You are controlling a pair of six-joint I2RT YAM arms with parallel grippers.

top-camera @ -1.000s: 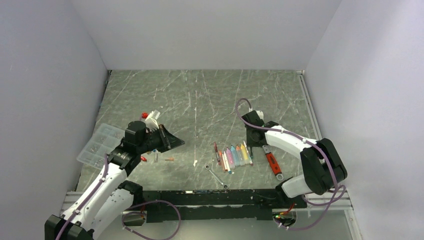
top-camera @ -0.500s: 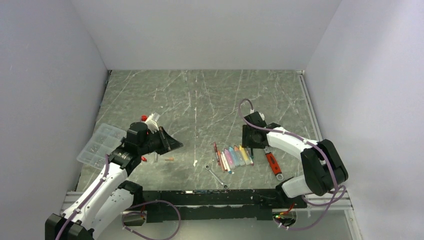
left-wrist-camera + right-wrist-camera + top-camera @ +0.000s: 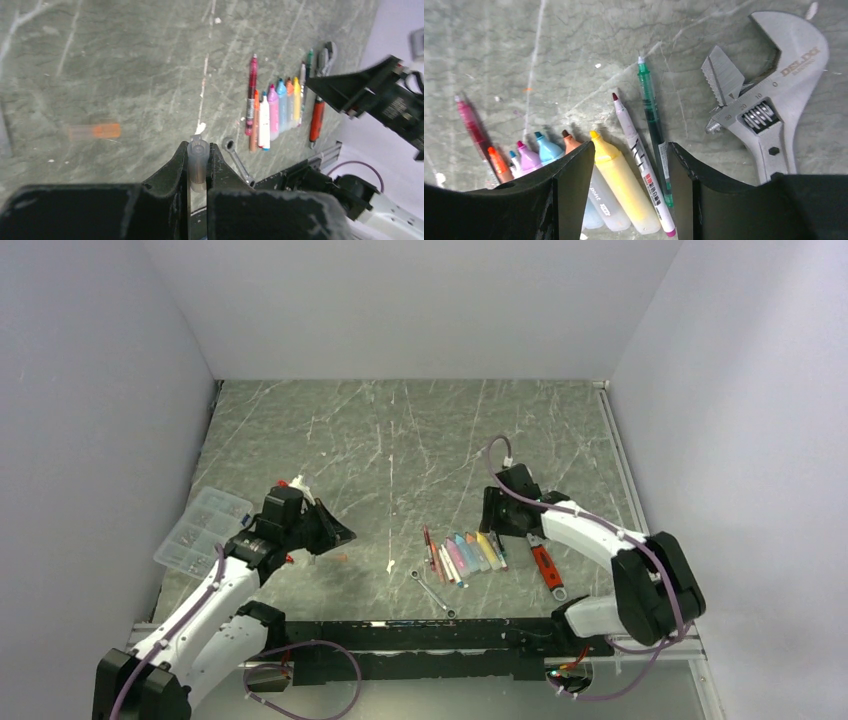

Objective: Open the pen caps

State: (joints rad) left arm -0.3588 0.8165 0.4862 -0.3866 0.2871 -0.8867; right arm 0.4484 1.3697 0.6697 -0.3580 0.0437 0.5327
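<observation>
since a second ago, the right gripper (image 3: 629,150) has opened from a narrow gap to about half wide and has shifted sideways toward the row of pens (image 3: 465,552). its jaws now straddle the yellow highlighter (image 3: 621,190) and the thin white marker (image 3: 636,155), holding nothing. we take this as lining up on the next pen. yet in the right wrist view every tip we can see is bare: green, red, yellow, orange, blue, pink. we judge that few caps, if any, are left on. the near ends of the pens are hidden behind the fingers.

the left gripper (image 3: 198,150) has sunk lower and drawn back toward its own side. it is pinched tight on a clear cap (image 3: 198,167), whose round end points out past the fingertips, above the table. an orange cap (image 3: 95,131) lies loose on the table near it, blurred. we judge the held cap is off its pen and due to be set down.

for edges: a red-handled adjustable wrench (image 3: 769,95) lies just right of the green pen (image 3: 649,105), close to the right finger, so a sideways slip could knock it. a small silver spanner (image 3: 432,591) lies just in front of the row. a clear organiser box (image 3: 200,528) sits by the left wall, near the left arm. behind both arms the grey stone table (image 3: 400,430) runs open to the back wall, the best room for lifting away.
</observation>
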